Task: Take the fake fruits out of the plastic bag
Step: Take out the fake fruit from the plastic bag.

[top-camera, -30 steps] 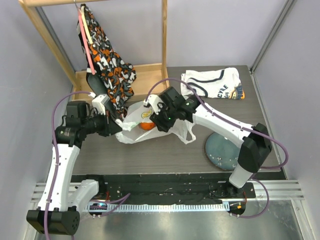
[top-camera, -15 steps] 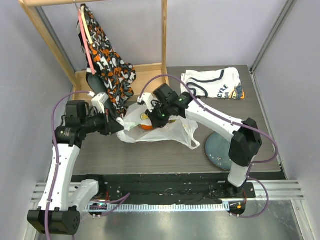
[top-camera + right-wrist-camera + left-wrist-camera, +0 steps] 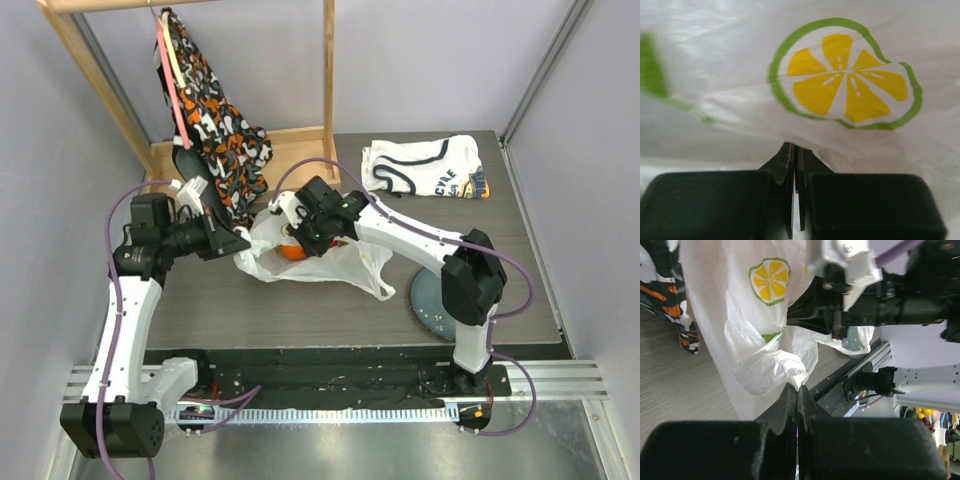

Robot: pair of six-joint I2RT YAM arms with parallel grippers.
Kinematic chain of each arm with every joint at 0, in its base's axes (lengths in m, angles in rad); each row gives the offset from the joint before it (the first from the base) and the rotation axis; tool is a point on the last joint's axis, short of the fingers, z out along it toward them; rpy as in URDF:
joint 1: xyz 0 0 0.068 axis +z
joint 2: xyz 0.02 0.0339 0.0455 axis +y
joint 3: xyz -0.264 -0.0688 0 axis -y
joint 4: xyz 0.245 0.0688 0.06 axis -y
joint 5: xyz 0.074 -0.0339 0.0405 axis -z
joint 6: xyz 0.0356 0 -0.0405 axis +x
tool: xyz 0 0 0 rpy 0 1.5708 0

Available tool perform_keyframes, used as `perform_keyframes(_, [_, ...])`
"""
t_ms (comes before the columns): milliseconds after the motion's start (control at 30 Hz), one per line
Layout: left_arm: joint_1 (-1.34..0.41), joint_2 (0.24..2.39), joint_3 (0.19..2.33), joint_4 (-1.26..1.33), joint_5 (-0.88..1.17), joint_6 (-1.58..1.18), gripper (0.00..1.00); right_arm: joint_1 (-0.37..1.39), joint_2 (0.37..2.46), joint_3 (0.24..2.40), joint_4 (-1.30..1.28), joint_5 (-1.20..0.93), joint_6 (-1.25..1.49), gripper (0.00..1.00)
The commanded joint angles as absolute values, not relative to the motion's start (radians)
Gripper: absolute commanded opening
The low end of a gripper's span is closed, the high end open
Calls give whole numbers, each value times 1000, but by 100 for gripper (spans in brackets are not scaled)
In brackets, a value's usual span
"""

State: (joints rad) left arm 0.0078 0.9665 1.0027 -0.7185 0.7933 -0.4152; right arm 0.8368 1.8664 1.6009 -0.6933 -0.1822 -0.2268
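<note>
Now the left gripper pinches the bag's crumpled edge, the right gripper is shut on nothing by its film below the citrus print.

Closed fingers pinch a bunched fold of the plastic bag.

White plastic bag, yellow-green citrus print; orange fruit; black-orange-white garment.

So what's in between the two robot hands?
The plastic bag. The left gripper pinches its left end and the right gripper reaches into it nearer the middle. In the top view, an orange fruit shows inside the bag between them.
</note>
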Motion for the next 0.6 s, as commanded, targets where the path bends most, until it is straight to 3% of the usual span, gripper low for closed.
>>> perform_keyframes(0, [28, 968, 1025, -655, 834, -472, 0, 822, 1916, 1641, -632, -66, -189, 3])
perform_keyframes(200, [37, 974, 1005, -630, 839, -483, 0, 779, 1960, 1675, -594, 95, -184, 4])
perform_keyframes(267, [38, 977, 997, -624, 841, -488, 0, 759, 1967, 1677, -592, 104, -175, 11])
perform_keyframes(300, [38, 980, 996, -621, 845, -489, 0, 753, 1967, 1674, -592, 109, -172, 16])
perform_keyframes(333, [38, 982, 993, -615, 847, -489, 0, 752, 1967, 1671, -591, 106, -167, 32])
perform_keyframes(467, [40, 1000, 996, -604, 857, -491, 0, 744, 1974, 1646, -584, 74, -146, 70])
perform_keyframes(567, [38, 1014, 996, -603, 862, -491, 0, 744, 2000, 1649, -584, 34, -117, 81])
